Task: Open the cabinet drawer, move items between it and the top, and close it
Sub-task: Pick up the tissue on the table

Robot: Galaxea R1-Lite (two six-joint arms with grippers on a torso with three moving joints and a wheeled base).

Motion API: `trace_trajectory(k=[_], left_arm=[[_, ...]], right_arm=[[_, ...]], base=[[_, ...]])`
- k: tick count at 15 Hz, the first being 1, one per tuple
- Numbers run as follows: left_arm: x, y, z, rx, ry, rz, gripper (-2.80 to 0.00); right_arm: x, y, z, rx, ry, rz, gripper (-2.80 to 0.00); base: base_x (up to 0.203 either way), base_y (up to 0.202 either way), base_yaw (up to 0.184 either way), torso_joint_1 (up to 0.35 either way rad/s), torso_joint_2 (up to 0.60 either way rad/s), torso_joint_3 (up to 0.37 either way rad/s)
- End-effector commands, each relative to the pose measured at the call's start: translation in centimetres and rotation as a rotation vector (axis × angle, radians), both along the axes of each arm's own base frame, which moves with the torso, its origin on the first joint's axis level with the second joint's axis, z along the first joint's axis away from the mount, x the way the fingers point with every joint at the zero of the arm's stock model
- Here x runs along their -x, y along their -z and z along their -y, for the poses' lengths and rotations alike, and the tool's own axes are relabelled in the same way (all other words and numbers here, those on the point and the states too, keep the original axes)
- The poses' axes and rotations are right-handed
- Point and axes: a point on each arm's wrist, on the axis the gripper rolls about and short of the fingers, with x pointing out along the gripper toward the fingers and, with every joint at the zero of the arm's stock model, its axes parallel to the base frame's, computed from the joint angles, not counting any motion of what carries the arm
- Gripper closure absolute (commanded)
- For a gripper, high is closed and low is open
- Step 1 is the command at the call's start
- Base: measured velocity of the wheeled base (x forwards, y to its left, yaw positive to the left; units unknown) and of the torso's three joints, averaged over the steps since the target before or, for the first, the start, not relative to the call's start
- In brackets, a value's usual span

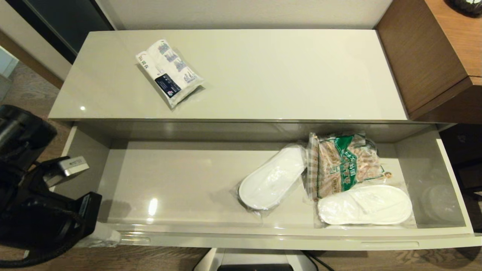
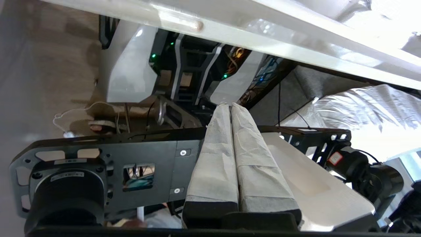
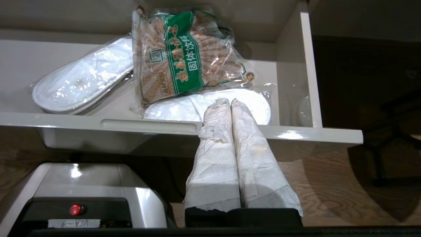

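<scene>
The cabinet drawer [image 1: 263, 237] stands pulled fully out below the top [image 1: 263, 75], where the white tissue packet [image 1: 169, 72] lies alone toward the far left. Inside the drawer's right half, one wrapped slipper [image 1: 273, 177] rests at an angle just left of a green-and-brown snack bag [image 1: 340, 163], whose near edge overlaps a second slipper [image 1: 365, 205]. My left gripper [image 2: 231, 107] hangs low off the drawer's near-left corner, my right gripper [image 3: 230, 102] just short of its front edge on the right, each with fingers pressed together and holding nothing.
</scene>
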Motion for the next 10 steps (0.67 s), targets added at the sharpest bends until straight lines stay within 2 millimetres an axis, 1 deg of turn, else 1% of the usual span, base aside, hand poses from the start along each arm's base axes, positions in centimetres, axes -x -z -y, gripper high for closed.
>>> trace_trajectory(k=[1,2,3,4,5,6,7,8,9,10], left_arm=[[3.3,-1.6,-0.8,0.026,-0.008,0.109,0.0],[4.8,-2.4,-1.2,0.027,-0.019,0.175,0.0],[5.8,-3.1,-1.5,0.015,-0.036,0.232,0.0],[6.0,-3.5,-1.6,-0.004,-0.055,0.261,0.0],[5.5,-3.7,-1.5,-0.028,-0.071,0.266,-2.8],[5.3,-3.9,-1.5,-0.029,-0.075,0.276,-2.8],[4.2,-4.7,-1.3,-0.027,-0.08,0.3,-2.8],[2.4,-5.5,-0.9,-0.028,-0.084,0.312,-2.8],[0.1,-6.5,-0.4,-0.022,-0.094,0.331,-2.8],[-2.9,-7.2,0.3,-0.017,-0.105,0.34,-2.8]], right_arm=[[0.1,0.0,0.0,0.001,0.0,0.012,0.0],[0.1,0.0,0.0,0.001,0.0,0.012,0.0],[0.1,0.0,0.0,0.001,0.0,0.012,0.0],[0.1,0.0,0.0,0.001,0.0,0.012,0.0],[0.1,0.0,0.0,0.001,0.0,0.012,0.0],[0.1,0.0,0.0,0.001,0.0,0.012,0.0],[0.1,0.0,0.0,0.001,0.0,0.012,0.0],[0.1,0.0,0.0,0.001,0.0,0.012,0.0],[0.1,0.0,0.0,0.001,0.0,0.012,0.0],[0.1,0.0,0.0,0.001,0.0,0.012,0.0]], base=[[0.0,0.0,0.0,0.0,0.0,0.0],[0.0,0.0,0.0,0.0,0.0,0.0],[0.0,0.0,0.0,0.0,0.0,0.0],[0.0,0.0,0.0,0.0,0.0,0.0],[0.0,0.0,0.0,0.0,0.0,0.0],[0.0,0.0,0.0,0.0,0.0,0.0],[0.0,0.0,0.0,0.0,0.0,0.0],[0.0,0.0,0.0,0.0,0.0,0.0],[0.0,0.0,0.0,0.0,0.0,0.0],[0.0,0.0,0.0,0.0,0.0,0.0]])
